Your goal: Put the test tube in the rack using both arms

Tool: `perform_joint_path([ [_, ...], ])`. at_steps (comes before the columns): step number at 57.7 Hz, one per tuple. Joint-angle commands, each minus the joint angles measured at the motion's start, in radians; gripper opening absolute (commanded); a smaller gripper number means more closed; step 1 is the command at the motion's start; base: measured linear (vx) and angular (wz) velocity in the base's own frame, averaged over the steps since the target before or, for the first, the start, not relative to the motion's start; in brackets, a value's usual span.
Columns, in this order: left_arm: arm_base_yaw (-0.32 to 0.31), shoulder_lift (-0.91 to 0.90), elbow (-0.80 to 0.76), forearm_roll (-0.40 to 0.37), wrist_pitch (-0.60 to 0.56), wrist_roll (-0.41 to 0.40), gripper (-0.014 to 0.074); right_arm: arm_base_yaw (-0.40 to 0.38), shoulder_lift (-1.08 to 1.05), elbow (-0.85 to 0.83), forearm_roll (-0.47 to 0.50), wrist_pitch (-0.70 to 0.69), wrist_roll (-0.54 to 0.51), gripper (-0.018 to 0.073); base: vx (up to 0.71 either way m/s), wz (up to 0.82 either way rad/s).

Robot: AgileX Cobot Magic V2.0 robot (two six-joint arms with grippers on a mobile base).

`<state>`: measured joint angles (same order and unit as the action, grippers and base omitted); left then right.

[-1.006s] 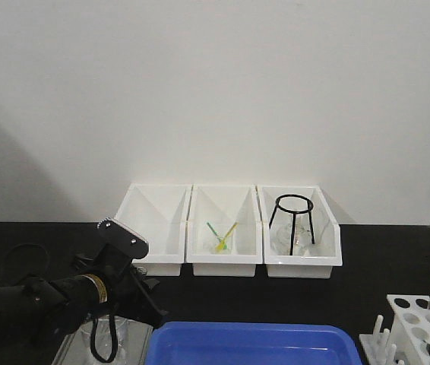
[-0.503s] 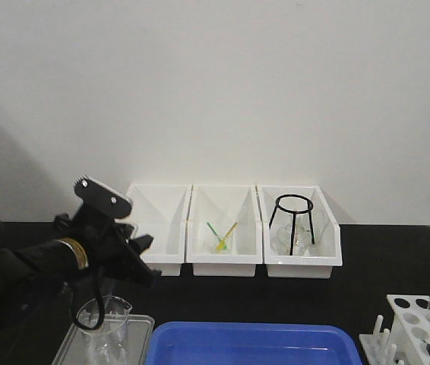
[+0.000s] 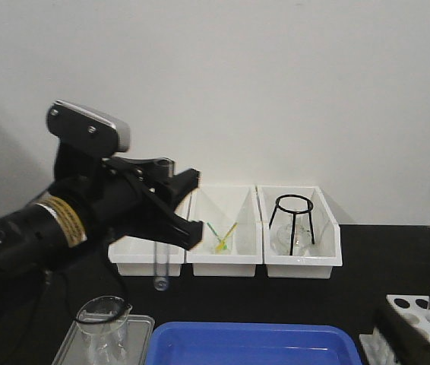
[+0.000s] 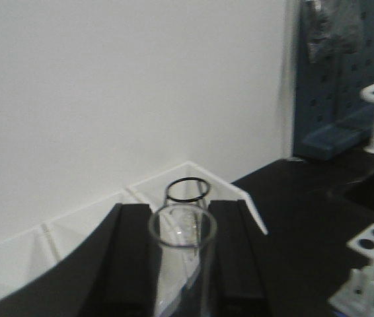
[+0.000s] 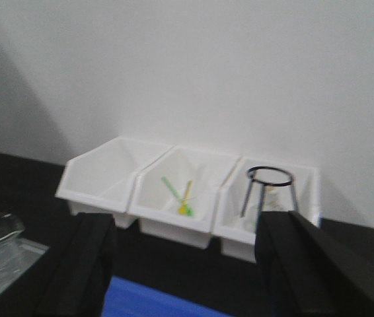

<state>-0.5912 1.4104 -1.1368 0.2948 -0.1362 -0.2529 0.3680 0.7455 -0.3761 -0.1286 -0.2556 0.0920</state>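
**Test tube clamped in my left gripper, rack far off at the front right**

Nearest, along the front edge of the tabletop (image 3: 367, 251), a blue tray (image 3: 249, 344) sits in the middle. At the front left corner a clear beaker (image 3: 102, 323) stands on a grey tray (image 3: 140, 323). At the front right corner is the rack (image 3: 416, 308), its holed top plate showing; a dark blurred shape hides its near part.

Raised high at the left, nearer the camera than that row, my left gripper (image 3: 190, 205) is closed on the test tube (image 3: 161, 258). The tube stands about upright between my two black fingers (image 4: 131, 264), one pressed to each side. It reaches above and below them, its lower end hanging clear of the tabletop. In the left wrist view its open rim shows right between the fingers. The rack is well apart from it, toward the front right.

My right gripper (image 5: 188, 264) has its fingers spread wide with nothing between them.

Farthest, three white bins (image 3: 300, 258) line the back edge against the wall. The middle one holds green and yellow sticks (image 3: 221, 236), the right one a black tripod stand (image 3: 295, 217).
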Motion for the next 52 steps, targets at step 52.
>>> perform_joint_path([
  [52, -0.383, 0.101, -0.031, 0.077, -0.189, -0.137, -0.0007, 0.235, 0.179, -0.034, 0.003, -0.257, 0.024, 0.0464, 0.0, 0.0],
])
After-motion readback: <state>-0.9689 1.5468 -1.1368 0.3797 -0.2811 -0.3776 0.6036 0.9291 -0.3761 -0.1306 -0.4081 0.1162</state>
